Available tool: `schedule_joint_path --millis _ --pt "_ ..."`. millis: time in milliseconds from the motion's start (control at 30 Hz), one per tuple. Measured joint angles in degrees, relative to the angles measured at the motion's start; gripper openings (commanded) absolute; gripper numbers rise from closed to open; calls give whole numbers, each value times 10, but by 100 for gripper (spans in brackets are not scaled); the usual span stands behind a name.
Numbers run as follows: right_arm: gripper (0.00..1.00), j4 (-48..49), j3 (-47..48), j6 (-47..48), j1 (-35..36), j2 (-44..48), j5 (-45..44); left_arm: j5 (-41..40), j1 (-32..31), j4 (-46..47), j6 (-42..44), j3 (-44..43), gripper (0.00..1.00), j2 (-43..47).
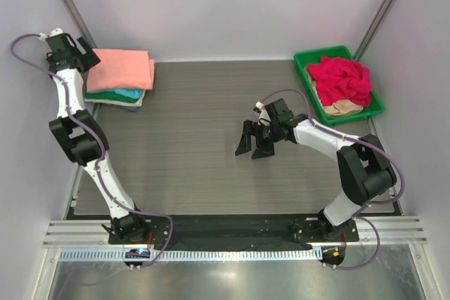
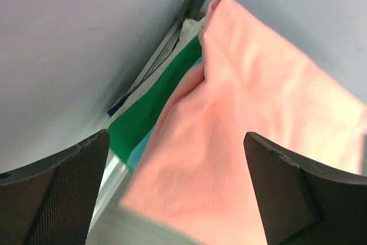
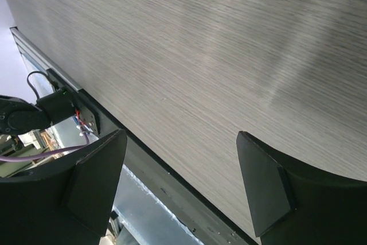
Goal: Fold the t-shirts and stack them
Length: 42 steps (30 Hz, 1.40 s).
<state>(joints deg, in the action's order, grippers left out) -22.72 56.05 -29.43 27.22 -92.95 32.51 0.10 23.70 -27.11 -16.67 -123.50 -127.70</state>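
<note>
Left tool [image 2: 176,137] spread wide, just beside salmon t-shirt [image 2: 258,113]

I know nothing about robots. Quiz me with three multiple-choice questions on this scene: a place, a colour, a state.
1. Where on the table is the folded stack? A far left corner; B near right corner; C middle.
2. What colour is its top shirt? A red; B salmon-orange; C white.
3. The right gripper is: A shut on a shirt; B shut, empty; C open, empty.
Answers: 1 A, the overhead view shows it in that corner; 2 B, salmon-orange cloth lies uppermost; 3 C, its jaws stand apart over bare wood.
</note>
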Motion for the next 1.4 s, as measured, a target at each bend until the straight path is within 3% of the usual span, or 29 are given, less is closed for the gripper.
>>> schedule_joint_path --millis 200,333,400,600,667,800,1100,1400 --pt "84 4 -9 0 5 41 -2 -11 13 17 -49 91 94 133" --pt "84 9 -25 -2 6 63 -2 57 37 66 -113 184 79 176" --pt "84 9 -34 -3 6 72 -2 98 50 86 -133 212 78 167" --pt "84 9 -43 -3 6 79 -8 165 50 112 -164 310 89 182" --pt "84 9 -43 -3 6 79 -14 171 48 108 -174 362 100 216" --pt "86 10 -43 -3 7 82 -25 167 49 89 -180 460 100 334" --pt "90 13 -42 -15 20 113 -57 166 8 71 -172 610 100 690" --pt "91 12 -42 -52 23 163 -112 200 -22 -22 -166 821 100 865"
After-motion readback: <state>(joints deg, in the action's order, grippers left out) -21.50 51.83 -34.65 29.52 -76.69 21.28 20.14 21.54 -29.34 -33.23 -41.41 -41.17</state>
